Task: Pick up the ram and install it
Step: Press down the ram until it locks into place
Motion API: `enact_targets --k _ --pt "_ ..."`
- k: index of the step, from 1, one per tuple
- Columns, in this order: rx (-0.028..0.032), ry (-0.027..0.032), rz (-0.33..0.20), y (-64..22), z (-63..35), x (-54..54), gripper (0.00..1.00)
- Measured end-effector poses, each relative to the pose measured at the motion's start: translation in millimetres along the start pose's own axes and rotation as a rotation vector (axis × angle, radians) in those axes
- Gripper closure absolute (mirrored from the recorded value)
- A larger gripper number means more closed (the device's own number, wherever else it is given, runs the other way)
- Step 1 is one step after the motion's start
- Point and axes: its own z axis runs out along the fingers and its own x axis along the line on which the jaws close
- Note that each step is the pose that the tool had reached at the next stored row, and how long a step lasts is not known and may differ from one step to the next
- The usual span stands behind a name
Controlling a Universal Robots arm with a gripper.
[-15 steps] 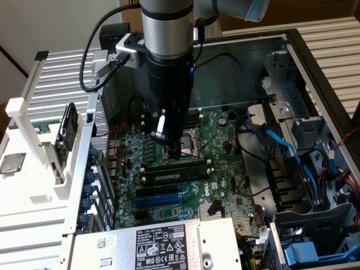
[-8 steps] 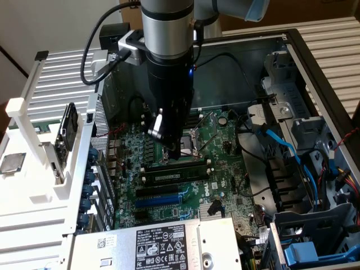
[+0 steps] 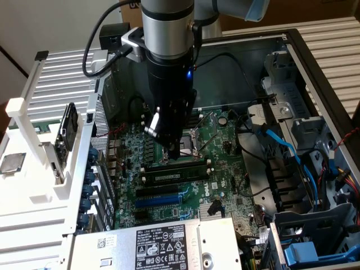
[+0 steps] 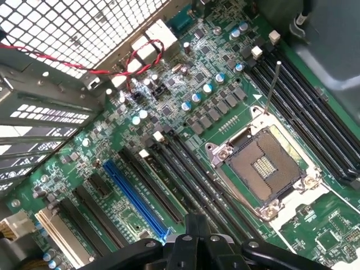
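Exterior view: power supply (image 3: 152,244) nearest; beyond it the motherboard (image 3: 225,169), where the ram (image 3: 174,173) sits in a slot beside the blue expansion slot (image 3: 160,198). Fingers (image 3: 173,153) closed, empty, just above the ram.
Wrist view: fingers (image 4: 197,239) pressed together; CPU socket (image 4: 264,166) near.

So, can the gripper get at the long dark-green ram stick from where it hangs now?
Probably yes. The ram lies in the memory slots with nothing on top of it, and the gripper, fingers shut, hangs just above its long edge beside the open processor socket. It would have to open first.
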Motion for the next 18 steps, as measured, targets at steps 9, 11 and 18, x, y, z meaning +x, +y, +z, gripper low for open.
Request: enact_targets --k 9,11,18 --pt "-0.0097 0.0015 0.137 0.0 0.0 0.0 0.90" --pt "-0.0120 0.0018 0.168 0.0 0.0 0.0 0.90" --pt "-0.0195 0.0030 0.274 0.0 0.0 0.0 0.90"
